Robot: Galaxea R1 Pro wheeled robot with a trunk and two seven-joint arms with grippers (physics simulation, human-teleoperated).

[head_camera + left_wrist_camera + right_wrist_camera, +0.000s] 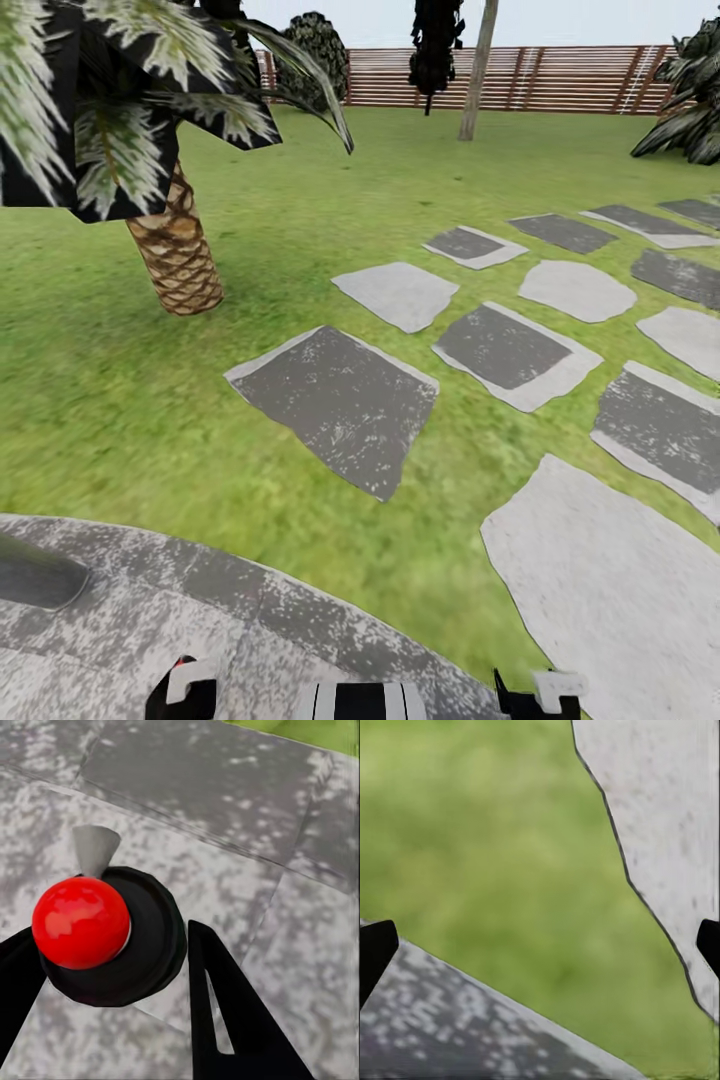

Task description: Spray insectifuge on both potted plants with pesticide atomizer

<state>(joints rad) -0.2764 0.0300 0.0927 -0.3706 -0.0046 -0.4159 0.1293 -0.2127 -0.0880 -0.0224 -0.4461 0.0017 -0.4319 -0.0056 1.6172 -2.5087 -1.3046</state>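
Head view: lawn (250, 250), stepping stones (340, 395) right, palm (178, 255) far left, fence (560, 78) far | patio (130, 600) near | left gripper (112, 1020) fingers apart over patio | right gripper (540, 945) fingers wide apart | atomizer between left gripper fingers, potted plants unseen

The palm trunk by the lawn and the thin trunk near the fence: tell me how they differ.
The palm trunk is thick, with a brown criss-cross scaly pattern; the thin trunk is slender, smooth and pale grey-brown. The palm trunk stands close, at the head view's left, under big dark fronds; the thin trunk stands far back before the wooden fence. Both lean slightly and rise from the lawn.
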